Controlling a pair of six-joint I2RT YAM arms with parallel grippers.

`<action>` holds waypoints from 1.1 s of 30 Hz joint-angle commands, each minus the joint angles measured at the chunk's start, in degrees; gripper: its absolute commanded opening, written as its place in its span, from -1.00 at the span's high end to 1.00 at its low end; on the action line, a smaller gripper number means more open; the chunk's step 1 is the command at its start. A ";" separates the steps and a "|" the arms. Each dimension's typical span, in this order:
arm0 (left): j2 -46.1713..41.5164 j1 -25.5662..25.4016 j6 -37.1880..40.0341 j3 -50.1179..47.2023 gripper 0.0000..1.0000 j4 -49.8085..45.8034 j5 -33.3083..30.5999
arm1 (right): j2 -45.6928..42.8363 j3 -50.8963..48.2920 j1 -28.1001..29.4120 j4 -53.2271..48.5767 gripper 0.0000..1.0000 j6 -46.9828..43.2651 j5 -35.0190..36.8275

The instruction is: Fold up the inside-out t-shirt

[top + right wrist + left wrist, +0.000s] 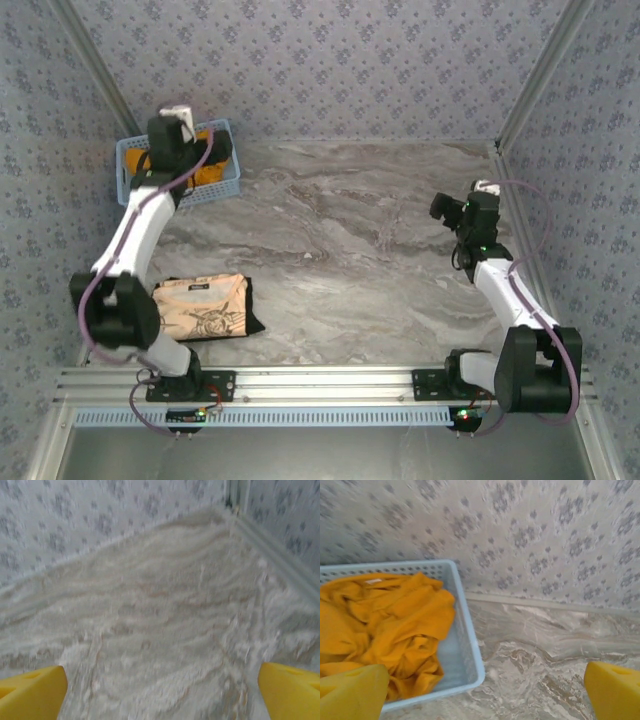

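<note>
One inside-out t-shirt point(385, 620), orange-yellow, lies crumpled inside one light-blue basket point(470, 650) at the far-left corner of the marbled surface point(350, 250). The heap spreads along the basket's length. Its collar and hem directions cannot be told, though a pale patch near the far rim may be a label. The left pincer point(482, 692) hovers by the basket's near corner, fingers spread wide, holding nothing. The right pincer point(162, 690), likewise wide, hangs above bare surface at right. One folded beige cloth point(205, 305) lies beside the left arm's base.
</note>
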 commanded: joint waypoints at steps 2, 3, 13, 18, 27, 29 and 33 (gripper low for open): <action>16.70 -1.36 0.88 12.11 -0.99 -19.43 2.48 | 0.18 2.90 1.75 -12.03 -1.00 3.64 -1.24; 20.37 -1.58 0.89 16.34 -1.00 -21.45 1.42 | 0.05 3.14 2.18 -12.50 -1.00 3.16 -2.55; 38.95 -8.80 7.10 35.83 -0.99 -29.19 -1.39 | -3.78 4.17 5.39 -20.69 -1.00 0.59 -1.84; 38.03 -17.48 9.28 32.88 -1.00 -25.51 7.87 | -5.94 4.27 5.39 -22.37 -1.00 0.79 -0.67; 36.71 -35.10 7.91 38.14 -0.99 -28.08 11.74 | -6.08 6.32 3.64 -25.32 -1.00 5.48 0.12; 33.22 -36.29 6.13 39.35 -1.00 -31.52 10.59 | -4.31 7.89 3.45 -25.44 -0.99 3.34 -5.34; 22.05 -35.01 -0.09 35.98 -0.99 -38.38 7.77 | 1.55 12.36 6.22 -27.05 -0.93 -1.99 -12.84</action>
